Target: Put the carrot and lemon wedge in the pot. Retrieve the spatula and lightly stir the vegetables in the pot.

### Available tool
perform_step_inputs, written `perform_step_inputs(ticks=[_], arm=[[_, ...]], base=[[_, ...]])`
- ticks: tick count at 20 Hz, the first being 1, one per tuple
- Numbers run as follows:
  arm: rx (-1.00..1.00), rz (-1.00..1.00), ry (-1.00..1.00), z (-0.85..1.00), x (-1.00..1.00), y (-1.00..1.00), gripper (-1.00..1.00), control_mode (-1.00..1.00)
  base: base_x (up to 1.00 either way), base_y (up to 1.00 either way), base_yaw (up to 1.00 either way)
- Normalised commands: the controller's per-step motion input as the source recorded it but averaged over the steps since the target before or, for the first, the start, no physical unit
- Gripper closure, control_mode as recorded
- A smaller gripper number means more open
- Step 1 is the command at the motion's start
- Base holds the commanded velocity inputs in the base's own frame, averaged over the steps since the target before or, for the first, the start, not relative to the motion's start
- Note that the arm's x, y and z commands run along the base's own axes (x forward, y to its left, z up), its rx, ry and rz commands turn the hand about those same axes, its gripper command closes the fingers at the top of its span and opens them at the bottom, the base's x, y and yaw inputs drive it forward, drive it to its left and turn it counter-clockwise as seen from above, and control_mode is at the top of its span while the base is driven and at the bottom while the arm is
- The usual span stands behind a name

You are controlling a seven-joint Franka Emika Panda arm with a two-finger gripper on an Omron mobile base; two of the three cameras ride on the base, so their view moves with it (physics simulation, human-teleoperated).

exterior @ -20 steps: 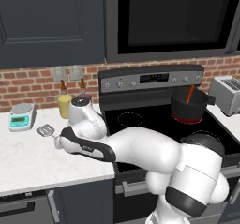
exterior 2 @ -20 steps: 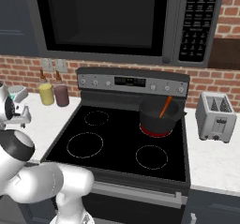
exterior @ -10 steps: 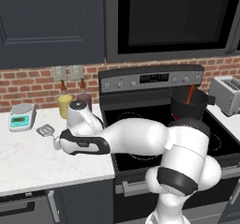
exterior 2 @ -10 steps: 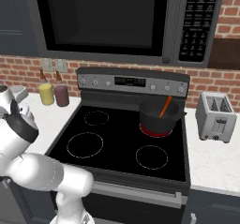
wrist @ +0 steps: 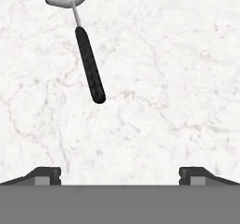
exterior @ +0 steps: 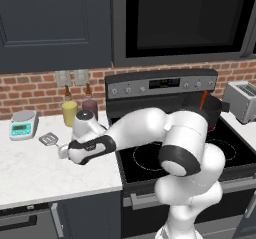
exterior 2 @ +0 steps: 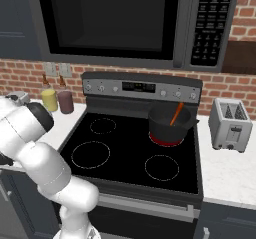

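Hand view: the gripper (wrist: 120, 174) looks straight down at the white marble counter (wrist: 164, 78). Its two dark tips sit far apart at the bottom, with nothing between them.
Spatula: the spatula (wrist: 77, 33) lies flat on the counter, up at about 11 o'clock from the gripper. Its grey slotted head is at the top edge and its black handle points down, toward 5 o'clock. The gripper is not touching it.
Left base view: the white arm reaches left, out over the counter beside the stove (exterior: 170, 155). The hand hangs low over the counter, and the grey spatula head shows just to its left, at 9 o'clock.
Pot: the black pot (exterior 2: 170, 124) stands on the back right burner, which glows red under it.
Carrot: the orange carrot (exterior 2: 176, 114) is in the pot. It leans on the rim with one end sticking up toward 1 o'clock.
Lemon wedge: I cannot see it in the pot from here.
Bottles: a yellow bottle (exterior: 69, 111) and a dark purple bottle (exterior: 90, 105) stand by the brick wall, at 12 o'clock from the hand.
Scale: a small kitchen scale (exterior: 23, 124) sits on the counter left of the bottles.
Toaster: a silver toaster (exterior 2: 229, 124) stands on the counter at 3 o'clock from the pot.
Microwave: a black microwave (exterior 2: 130, 23) hangs above the stove.
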Motion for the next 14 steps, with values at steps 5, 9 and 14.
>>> perform_step_inputs(ticks=[5,9,14], arm=[[0.0,0.0,0.0,-0.19,0.34,0.3,-1.0,-1.0],[0.0,0.0,0.0,-0.14,0.3,0.27,-1.0,-1.0],[0.0,0.0,0.0,-0.09,0.17,0.24,-1.0,-1.0]], base=[[0.0,0.0,0.0],[0.0,0.0,0.0],[0.0,0.0,0.0]])
